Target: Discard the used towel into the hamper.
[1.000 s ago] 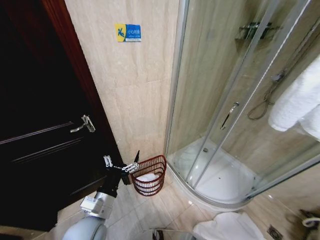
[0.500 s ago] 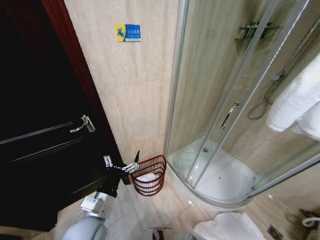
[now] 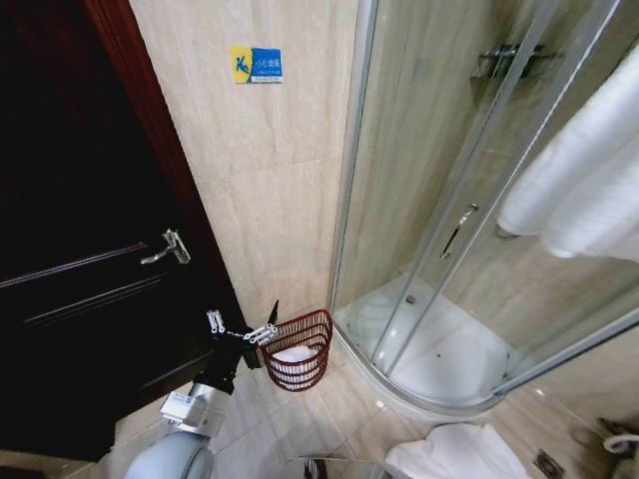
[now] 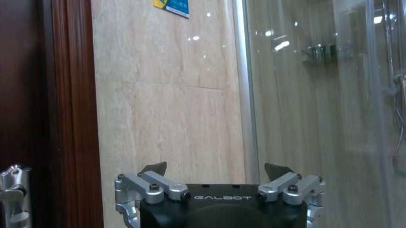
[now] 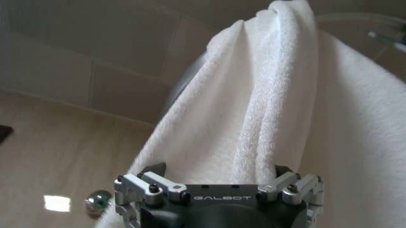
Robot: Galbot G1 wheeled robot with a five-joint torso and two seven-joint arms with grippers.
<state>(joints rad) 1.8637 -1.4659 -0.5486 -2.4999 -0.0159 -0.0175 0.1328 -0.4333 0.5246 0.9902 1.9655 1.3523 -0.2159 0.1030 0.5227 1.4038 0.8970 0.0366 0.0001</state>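
Note:
The used towel [image 3: 574, 185], white and thick, hangs in a long fold at the right of the head view, in front of the shower glass. In the right wrist view the towel [image 5: 266, 95] hangs just in front of my right gripper [image 5: 217, 168], whose fingers are open and hold nothing. The hamper [image 3: 298, 349], a small reddish-brown wire basket, stands on the floor by the wall with something white inside. My left gripper [image 3: 240, 327] hovers open just left of the hamper's rim, and in its own view the left gripper [image 4: 217, 168] holds nothing.
A dark wooden door [image 3: 90, 299] with a metal handle [image 3: 168, 246] fills the left. The curved glass shower enclosure [image 3: 449, 249] takes up the right. White cloth [image 3: 459, 451] lies on the floor at the bottom. Beige tiled floor surrounds the hamper.
The towel has swung leftward and farther into the head view, now covering more of the shower glass. My left gripper and the hamper have stayed put.

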